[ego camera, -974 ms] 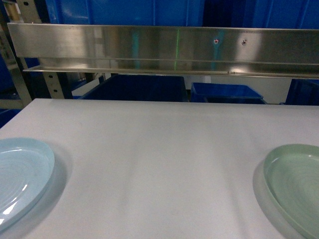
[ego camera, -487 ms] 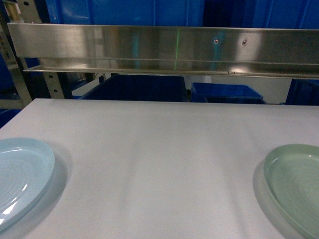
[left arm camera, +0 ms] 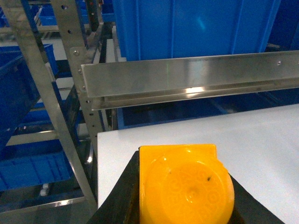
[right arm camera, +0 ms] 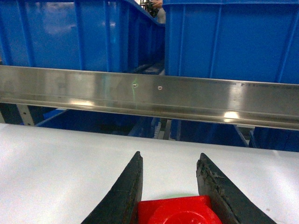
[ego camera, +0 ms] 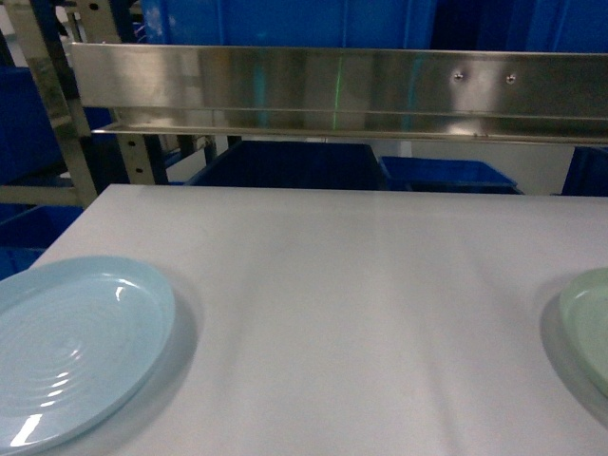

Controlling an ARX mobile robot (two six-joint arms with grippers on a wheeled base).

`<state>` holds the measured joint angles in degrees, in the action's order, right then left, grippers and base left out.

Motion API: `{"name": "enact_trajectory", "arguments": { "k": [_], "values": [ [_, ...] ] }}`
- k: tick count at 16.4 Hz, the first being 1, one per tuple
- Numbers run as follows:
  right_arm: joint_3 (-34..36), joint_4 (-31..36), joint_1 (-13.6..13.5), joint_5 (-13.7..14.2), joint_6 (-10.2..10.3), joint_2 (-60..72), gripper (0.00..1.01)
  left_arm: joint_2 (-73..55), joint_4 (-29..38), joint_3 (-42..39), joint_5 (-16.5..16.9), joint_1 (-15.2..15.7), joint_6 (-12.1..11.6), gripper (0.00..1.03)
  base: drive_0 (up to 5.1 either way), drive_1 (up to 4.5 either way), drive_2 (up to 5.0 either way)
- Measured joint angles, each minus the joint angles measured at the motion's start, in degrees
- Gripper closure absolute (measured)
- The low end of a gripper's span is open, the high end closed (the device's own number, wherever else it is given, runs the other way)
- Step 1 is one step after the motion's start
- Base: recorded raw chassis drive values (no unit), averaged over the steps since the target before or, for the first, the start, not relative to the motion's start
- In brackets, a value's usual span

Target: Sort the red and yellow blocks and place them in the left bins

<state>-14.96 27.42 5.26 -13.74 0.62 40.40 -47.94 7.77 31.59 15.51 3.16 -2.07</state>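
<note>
The left tool (left arm camera: pixel 184 205) pinches the yellow block (left arm camera: pixel 184 186) and the right tool (right arm camera: pixel 170 186) seems to pinch the red block (right arm camera: pixel 175 211), though its lower part is cut off. On the surface (ego camera: pixel 361 285), the pale blue plate (ego camera: pixel 76 347) shows more than a second ago and the green plate (ego camera: pixel 589 337) less, so the robot has turned left. I judge it is heading to the blue bins (ego camera: pixel 285 19) on the left, beside the table.

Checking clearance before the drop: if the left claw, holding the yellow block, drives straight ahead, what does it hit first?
Probably the steel rail past the table edge, blue bin sitting above it; depth unclear.
</note>
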Motion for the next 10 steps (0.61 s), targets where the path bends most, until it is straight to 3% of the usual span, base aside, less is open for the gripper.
{"name": "enact_trajectory", "arguments": {
  "k": [6,10],
  "values": [
    [0.0,-0.07,0.0,0.0,0.0,0.0,0.73,0.0,-0.07,0.0,0.0,0.0,0.0,0.76,-4.6,0.55,4.0],
    [0.07,-0.09,0.0,-0.02,0.0,-0.31,0.73,0.07,0.11,0.0,0.0,0.0,0.0,0.76,-5.0,2.49,2.5]
  ]
}}
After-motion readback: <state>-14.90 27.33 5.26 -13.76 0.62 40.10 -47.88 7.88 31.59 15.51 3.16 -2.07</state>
